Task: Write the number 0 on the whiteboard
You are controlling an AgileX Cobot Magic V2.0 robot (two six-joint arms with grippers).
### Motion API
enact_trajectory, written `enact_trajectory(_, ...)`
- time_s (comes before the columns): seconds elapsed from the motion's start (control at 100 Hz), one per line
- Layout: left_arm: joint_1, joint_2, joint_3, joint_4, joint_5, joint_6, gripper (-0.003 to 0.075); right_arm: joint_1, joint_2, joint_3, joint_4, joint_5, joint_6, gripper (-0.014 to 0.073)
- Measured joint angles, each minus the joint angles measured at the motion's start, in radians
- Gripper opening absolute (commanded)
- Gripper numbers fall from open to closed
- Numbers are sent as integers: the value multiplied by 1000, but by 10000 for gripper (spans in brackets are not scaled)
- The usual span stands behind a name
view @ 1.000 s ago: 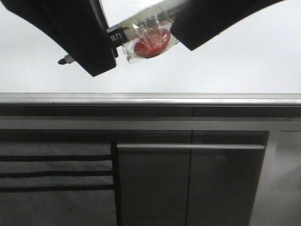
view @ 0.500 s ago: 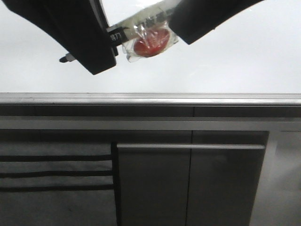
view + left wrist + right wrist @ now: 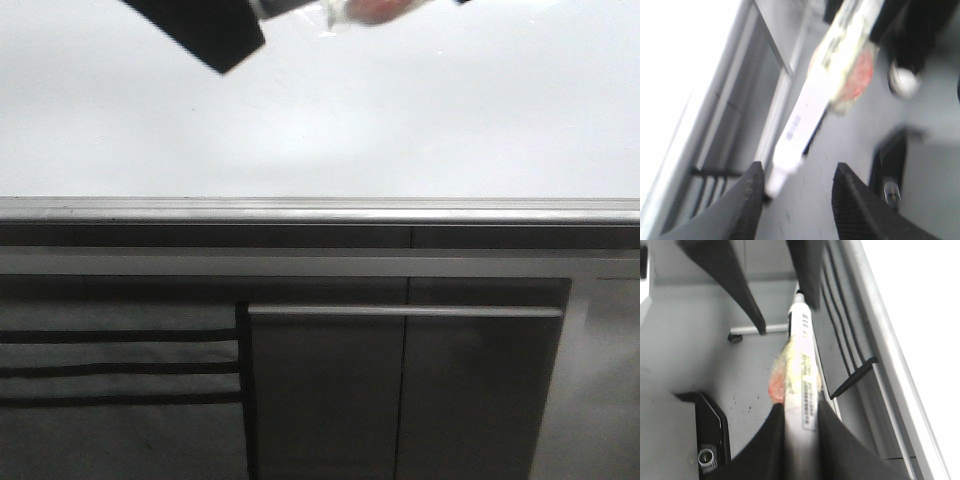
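Whiteboard (image 3: 400,120): large glossy white surface filling the upper half of the front view, blank over all the area shown; grey metal edge strip (image 3: 320,210) along its lower border. No drawn stroke of the number 0 anywhere in the views.

Marker (image 3: 802,375): white barrel with printed lettering, a crumpled clear wrap with a red patch (image 3: 777,382) stuck to its side. In the right wrist view clamped between the right gripper (image 3: 801,422) jaws, closed tight on the barrel, far end reaching toward the left gripper's dark fingers. In the left wrist view the same marker (image 3: 820,100) blurred, lying slantwise, its end between the left gripper (image 3: 797,200) jaws, set moderately apart; contact with the barrel not discernible.

Front view: only a dark finger (image 3: 205,30) and a sliver of the wrapped marker (image 3: 365,10) at the top edge, in front of the whiteboard; tip not visible, contact with the board not discernible.

Below the edge strip: dark grey cabinet panels (image 3: 400,390), horizontal bar handle (image 3: 405,311), three black slots (image 3: 120,368) on the left.
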Motion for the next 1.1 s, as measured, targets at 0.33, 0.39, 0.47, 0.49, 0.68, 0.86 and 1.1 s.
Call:
enact_trajectory(0.33,180,-439,301,-13,-253,-261,294,-258,-254,187,31,-95,353,-13)
enact_trajectory(0.39,244,-511,347,-9,-272,-296,294,-281,-288,224,31,-106,379,-13)
enact_trajectory(0.47,325,-605,404,-6,-295,-319,294,-288,-318,267,41,-106,395,-13)
enact_trajectory(0.49,346,-618,416,-6,-299,-326,294,-288,-323,275,49,-106,395,-13)
enact_trajectory(0.68,514,-685,479,-25,-322,-342,294,-288,-298,295,129,-161,403,-13)
enact_trajectory(0.86,600,-685,488,-61,-322,-344,294,-288,-122,229,135,-169,418,-13)
enact_trajectory(1.1,611,-685,488,-68,-322,-346,294,-154,62,79,-28,-248,560,-13)
